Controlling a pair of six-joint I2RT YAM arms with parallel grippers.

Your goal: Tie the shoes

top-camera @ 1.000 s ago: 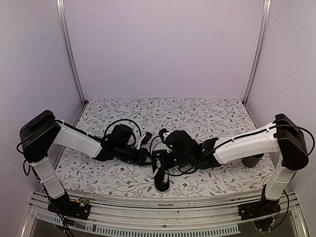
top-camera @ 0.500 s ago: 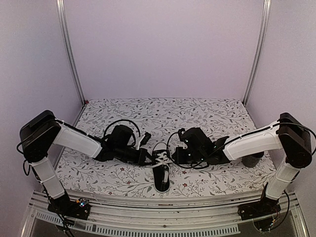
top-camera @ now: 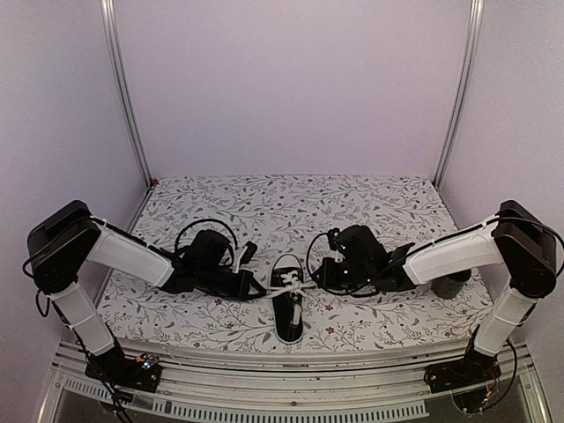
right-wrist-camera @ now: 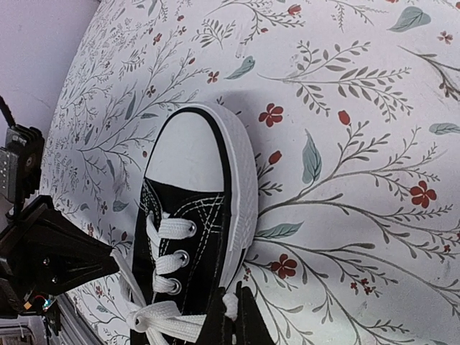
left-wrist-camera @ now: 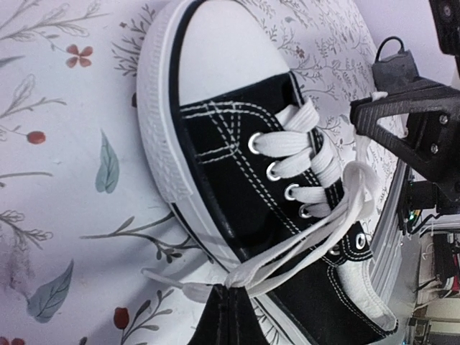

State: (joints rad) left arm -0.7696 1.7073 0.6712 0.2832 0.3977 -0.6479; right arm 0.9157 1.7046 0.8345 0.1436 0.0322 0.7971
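Observation:
The black sneaker (top-camera: 289, 308) with white toe cap lies at the front middle of the table, heel toward the near edge. Its white laces (top-camera: 290, 288) stretch sideways across the tongue. My left gripper (top-camera: 259, 289) sits just left of the shoe, shut on a lace loop (left-wrist-camera: 287, 255) by the sole. My right gripper (top-camera: 315, 284) sits just right of the shoe, shut on the other lace strand (right-wrist-camera: 230, 305). The shoe fills the left wrist view (left-wrist-camera: 237, 180) and shows in the right wrist view (right-wrist-camera: 190, 208). A knot (right-wrist-camera: 154, 316) sits over the upper eyelets.
A dark grey mug (top-camera: 455, 287) stands at the right, partly hidden behind my right forearm. The table carries a floral cloth (top-camera: 291, 203). Metal frame posts (top-camera: 123, 97) stand at the back corners. The near table edge (top-camera: 291, 352) is close to the heel.
My right gripper has drawn back to the right from over the shoe, and my left gripper has shifted left. The laces are pulled out sideways between them and the shoe is uncovered.

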